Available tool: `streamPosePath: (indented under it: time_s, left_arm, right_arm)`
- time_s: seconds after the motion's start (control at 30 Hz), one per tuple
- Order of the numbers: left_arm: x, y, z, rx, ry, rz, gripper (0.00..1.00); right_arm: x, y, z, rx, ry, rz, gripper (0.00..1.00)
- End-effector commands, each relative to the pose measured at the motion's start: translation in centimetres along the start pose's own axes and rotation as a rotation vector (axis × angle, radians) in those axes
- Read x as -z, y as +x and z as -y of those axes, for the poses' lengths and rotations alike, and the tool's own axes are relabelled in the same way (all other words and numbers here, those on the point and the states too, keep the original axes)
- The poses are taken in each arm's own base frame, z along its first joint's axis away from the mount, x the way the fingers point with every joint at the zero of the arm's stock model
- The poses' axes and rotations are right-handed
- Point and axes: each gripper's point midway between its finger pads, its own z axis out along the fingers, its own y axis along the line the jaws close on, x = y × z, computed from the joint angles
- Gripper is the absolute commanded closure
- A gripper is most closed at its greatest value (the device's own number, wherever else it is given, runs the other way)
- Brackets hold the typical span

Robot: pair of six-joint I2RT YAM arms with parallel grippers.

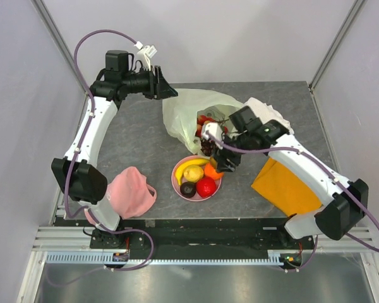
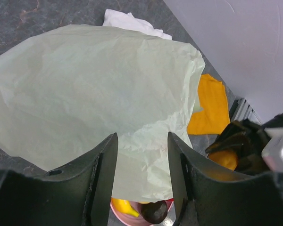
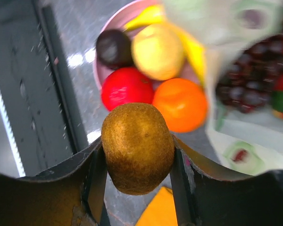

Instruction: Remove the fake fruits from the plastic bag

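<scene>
Here kiwi (image 3: 137, 146) lengthwise in R gripper (image 3: 137, 141).

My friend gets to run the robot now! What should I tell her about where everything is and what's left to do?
Left gripper: open, holding nothing, at the far edge of the plastic bag.
Right gripper: shut on a brown kiwi, near the rim of the pink plate.
Done: the banana, lemon, plum, apple and orange are on the plate.
Left: set the kiwi down, then take out the grapes and the berry cluster, which lie in the bag's mouth.
</scene>
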Motion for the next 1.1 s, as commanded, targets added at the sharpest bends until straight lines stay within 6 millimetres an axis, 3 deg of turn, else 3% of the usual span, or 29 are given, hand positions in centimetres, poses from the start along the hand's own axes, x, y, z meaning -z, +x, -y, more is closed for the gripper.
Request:
streamPosePath:
  time_s: [0.0, 0.2, 0.5, 0.57, 0.6, 0.63, 0.67, 0.83, 1.0, 1.07]
  left_arm:
    - [1.6, -0.6, 0.9, -0.063, -0.026, 0.025, 0.46]
    - [2.6, 0.1, 1.7, -0.078, -0.035, 0.027, 0.46]
    - [4.1, 1.1, 2.4, -0.112, -0.065, 0.035, 0.45]
    - [4.4, 1.1, 2.6, -0.121, -0.070, 0.040, 0.45]
    - [4.4, 1.3, 2.6, -0.120, -0.071, 0.038, 0.45]
    - [4.5, 1.3, 2.7, -0.123, -0.071, 0.039, 0.45]
    - [4.5, 1.3, 2.6, -0.123, -0.073, 0.039, 0.44]
    - [4.3, 1.3, 2.3, -0.109, -0.079, 0.035, 0.43]
    - [4.3, 1.8, 1.9, -0.084, -0.096, 0.021, 0.36]
    - [4.5, 2.4, 1.9, -0.090, -0.101, 0.007, 0.33]
  right_arm:
    - [-3.0, 1.7, -1.8, 0.111, -0.109, -0.097, 0.43]
    - [-7.4, 1.6, -0.2, 0.107, -0.141, -0.160, 0.42]
    - [-9.8, 2.3, 0.9, 0.091, -0.150, -0.213, 0.38]
    - [-9.9, 2.8, 0.6, 0.092, -0.163, -0.232, 0.32]
    - [-10.0, 3.1, 0.5, 0.089, -0.168, -0.245, 0.12]
    - [-10.0, 3.1, 0.4, 0.089, -0.167, -0.247, 0.02]
    - [-10.0, 3.0, 0.4, 0.086, -0.167, -0.247, 0.02]
    - [-7.9, 0.7, 0.8, 0.097, -0.107, -0.206, 0.02]
    - [-2.2, -3.4, 1.2, 0.132, 0.015, -0.120, 0.02]
    - [0.6, -5.0, 2.7, 0.052, 0.088, -0.035, 0.02]
